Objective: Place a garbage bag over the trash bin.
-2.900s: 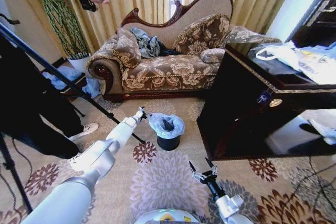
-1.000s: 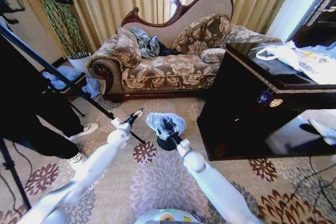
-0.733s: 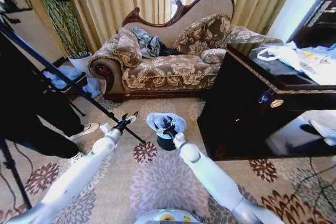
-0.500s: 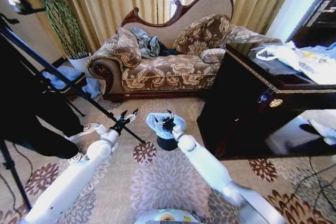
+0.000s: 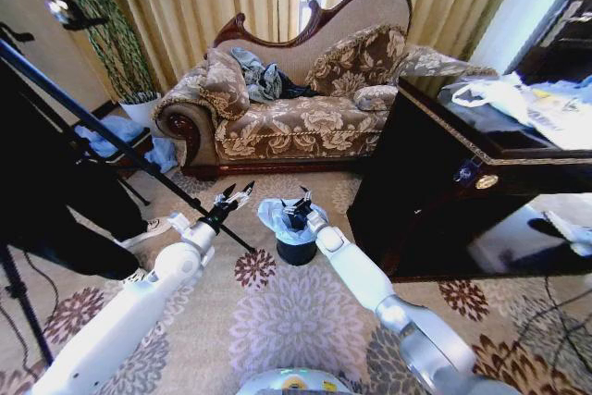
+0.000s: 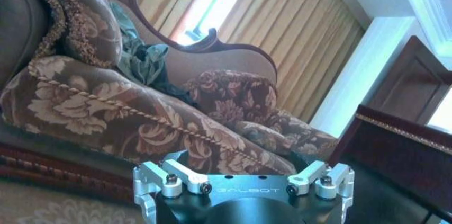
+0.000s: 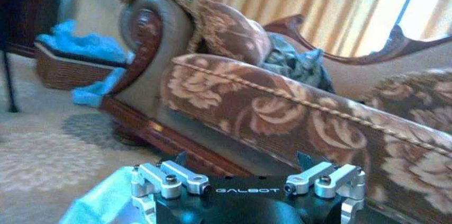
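The small black trash bin (image 5: 296,252) stands on the patterned carpet in front of the sofa. The pale blue-white garbage bag (image 5: 276,220) lies crumpled over its rim and hangs down around the top. My right gripper (image 5: 298,204) is open and hovers right over the bin's mouth, at the bag's far edge. A corner of the bag (image 7: 99,200) shows beside it in the right wrist view. My left gripper (image 5: 236,194) is open with nothing in it, and is a short way left of the bag.
A floral sofa (image 5: 296,117) with clothes on it stands just behind the bin. A dark wooden cabinet (image 5: 444,191) with white bags (image 5: 518,99) on top is close on the right. A tripod leg (image 5: 139,164) and a person's shoe (image 5: 153,227) are on the left.
My right arm has come up from the lower front and reached to the bin, with its gripper now over the mouth. The bag looks more crumpled. My left gripper has risen and turned, and is still beside the bag.
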### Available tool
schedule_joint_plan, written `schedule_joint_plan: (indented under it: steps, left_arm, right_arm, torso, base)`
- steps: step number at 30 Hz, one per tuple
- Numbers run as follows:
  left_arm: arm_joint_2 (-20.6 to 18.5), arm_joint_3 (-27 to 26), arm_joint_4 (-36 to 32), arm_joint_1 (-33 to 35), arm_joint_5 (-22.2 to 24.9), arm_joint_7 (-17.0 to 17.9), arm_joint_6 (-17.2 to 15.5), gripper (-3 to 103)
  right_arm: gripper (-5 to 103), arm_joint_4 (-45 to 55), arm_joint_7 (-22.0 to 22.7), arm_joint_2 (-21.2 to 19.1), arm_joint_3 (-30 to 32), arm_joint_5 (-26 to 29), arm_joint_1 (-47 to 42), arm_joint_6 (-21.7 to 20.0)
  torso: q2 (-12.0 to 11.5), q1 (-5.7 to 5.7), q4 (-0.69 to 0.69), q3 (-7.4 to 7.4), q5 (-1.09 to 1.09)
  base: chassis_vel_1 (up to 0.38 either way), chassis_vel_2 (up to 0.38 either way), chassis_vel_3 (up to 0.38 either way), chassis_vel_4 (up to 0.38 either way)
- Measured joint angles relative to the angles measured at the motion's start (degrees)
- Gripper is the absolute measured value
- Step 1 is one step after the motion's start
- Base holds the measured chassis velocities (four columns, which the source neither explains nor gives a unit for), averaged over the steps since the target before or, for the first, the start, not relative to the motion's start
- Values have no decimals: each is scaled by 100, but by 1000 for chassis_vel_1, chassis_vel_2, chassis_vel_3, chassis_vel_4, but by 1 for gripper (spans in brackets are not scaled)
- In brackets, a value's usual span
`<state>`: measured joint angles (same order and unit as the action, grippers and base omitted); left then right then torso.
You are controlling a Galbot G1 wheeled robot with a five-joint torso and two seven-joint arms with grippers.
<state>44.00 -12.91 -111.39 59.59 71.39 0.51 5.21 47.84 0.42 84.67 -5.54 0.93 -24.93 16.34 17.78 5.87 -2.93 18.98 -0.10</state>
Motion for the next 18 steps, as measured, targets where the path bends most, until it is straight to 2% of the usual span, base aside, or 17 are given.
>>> schedule_joint_plan:
  steps: [3,8,12,15,16,18]
  left_arm:
    - [-9,-176,-173,200,48,91,8,96]
    - [-38,-415,-457,551,178,194,-14,96]
    - [-152,-715,-779,953,263,232,-41,96]
    - [-253,-990,-1078,1261,375,264,-77,96]
    - [-253,-990,-1078,1261,375,264,-77,96]
    - [-260,-1166,-1260,1430,425,292,-105,96]
  right_arm:
    - [100,-340,76,266,267,-307,84,179]
    - [100,-555,115,427,448,-598,53,236]
    - [100,-1022,282,662,873,-1024,5,432]
    - [100,-1198,813,762,1017,-1548,-38,380]
    - [100,-1198,813,762,1017,-1548,-38,380]
    - [100,-1154,1135,766,1080,-2097,-158,178]
  torso:
    - [0,0,2,0,0]
    - [1,0,2,0,0]
    - [1,0,1,0,-1]
    - [1,0,3,0,1]
    - [1,0,3,0,1]
    - [1,0,1,0,0]
  base:
    - [0,0,0,0]
    - [0,0,0,0]
    - [0,0,0,0]
    - [0,0,0,0]
    - [0,0,0,0]
    - [0,0,0,0]
